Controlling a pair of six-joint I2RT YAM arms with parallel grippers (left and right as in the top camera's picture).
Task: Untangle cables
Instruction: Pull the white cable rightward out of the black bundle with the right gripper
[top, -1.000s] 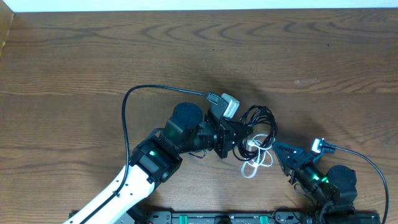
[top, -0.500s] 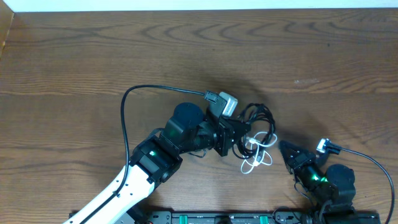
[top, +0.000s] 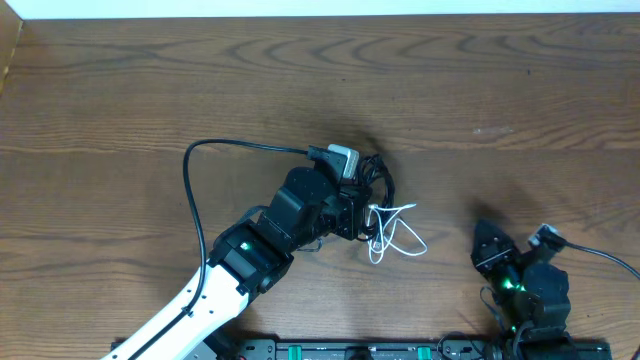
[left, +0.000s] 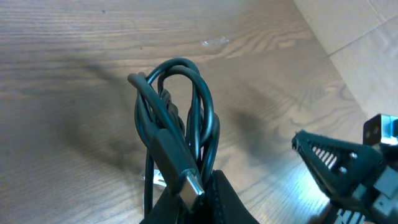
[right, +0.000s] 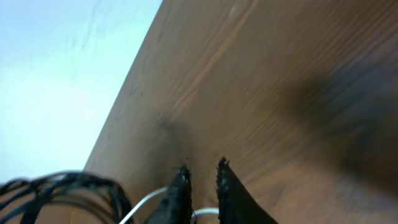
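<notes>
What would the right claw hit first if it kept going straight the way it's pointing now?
That can't be told for sure. The right claw points toward the back and a little left across bare table, past the bundle held by the left claw. Height is unclear, so what it would meet first is uncertain.

A brown wood-grain table (top: 120, 90) meets a pale surface (top: 320, 7) along its far edge.

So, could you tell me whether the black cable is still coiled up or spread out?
Coiled: the black cable stands in bunched loops in the left gripper, the white cable trailing beside it.
</notes>
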